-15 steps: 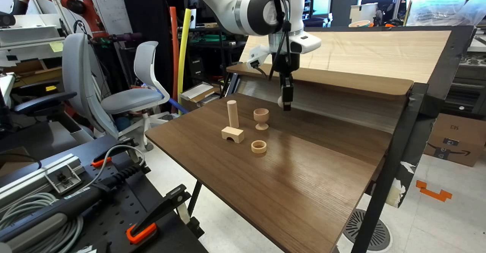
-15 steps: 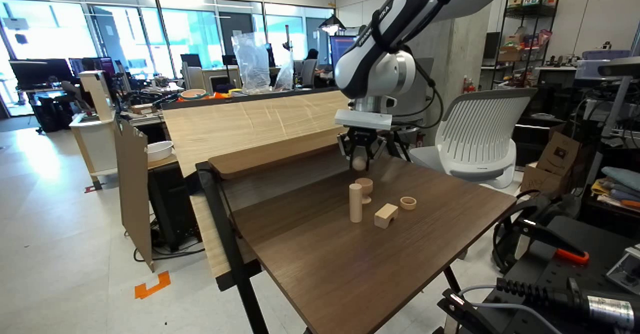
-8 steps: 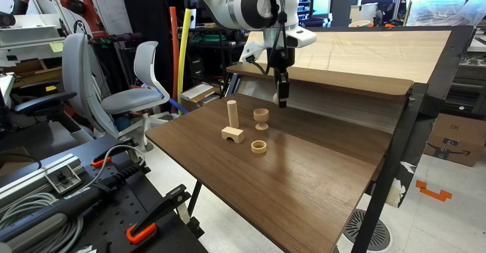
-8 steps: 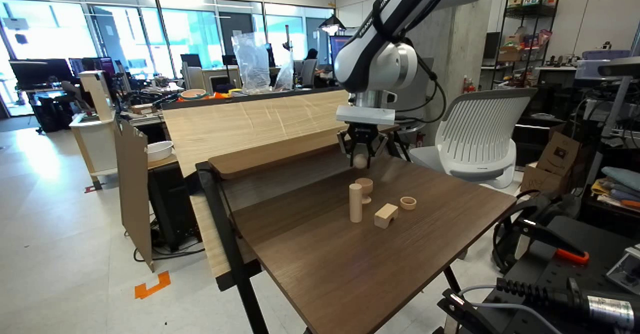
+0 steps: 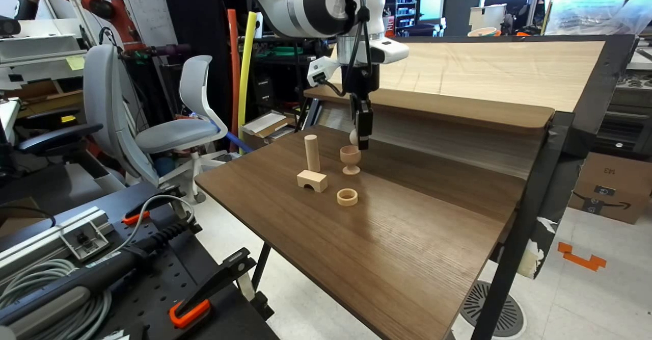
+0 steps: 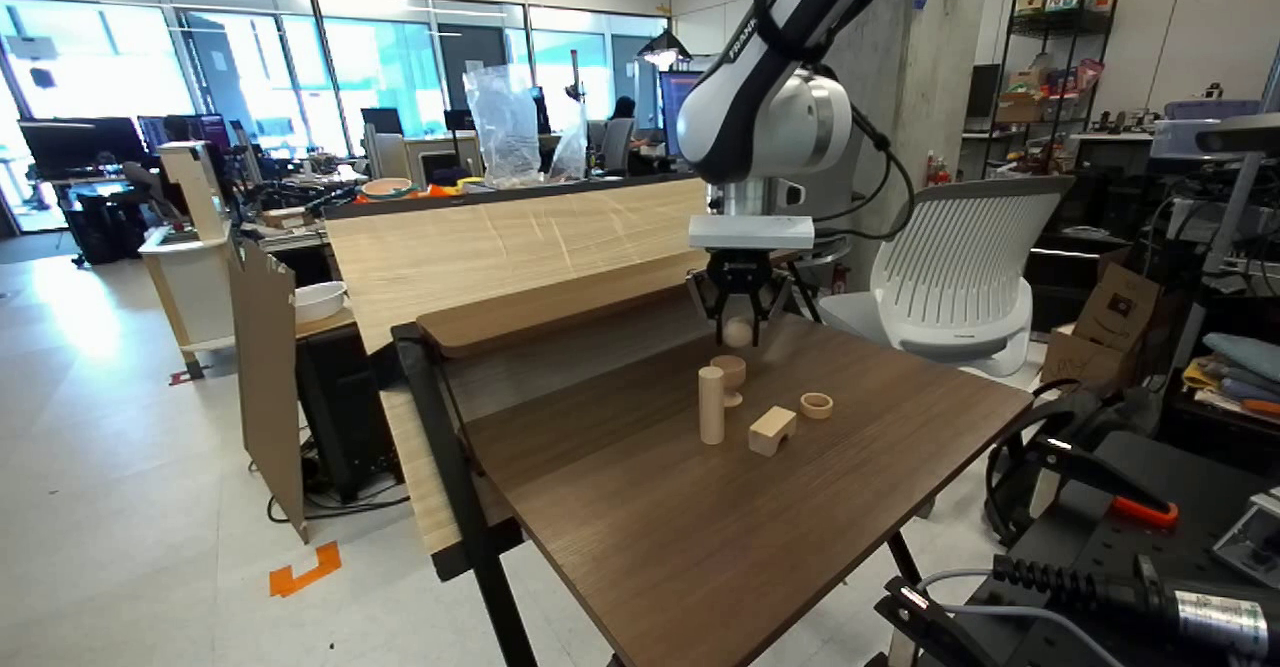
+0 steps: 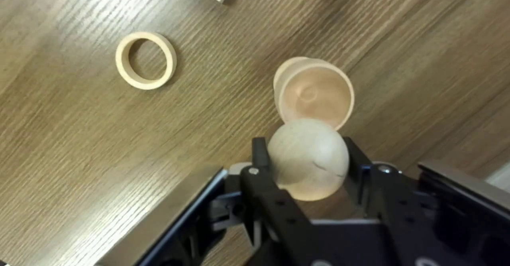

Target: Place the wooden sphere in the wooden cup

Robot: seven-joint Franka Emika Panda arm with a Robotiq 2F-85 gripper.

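Held the wooden sphere (image 7: 308,158) clasped in the end effector (image 6: 737,336), closed from both sides to the ball's width. Hung just above the footed wooden cup (image 5: 350,155) in both exterior views, near its rim but apart from it. Hid part of that rim in the wrist view, with most of the hollow bowl in sight. Saw the cup standing upright on the desk (image 5: 407,248), near an upright wooden cylinder (image 6: 711,407). Noticed an arched wooden block (image 5: 312,179) beside that cylinder and a wooden ring (image 7: 146,85) lying flat near the cup.
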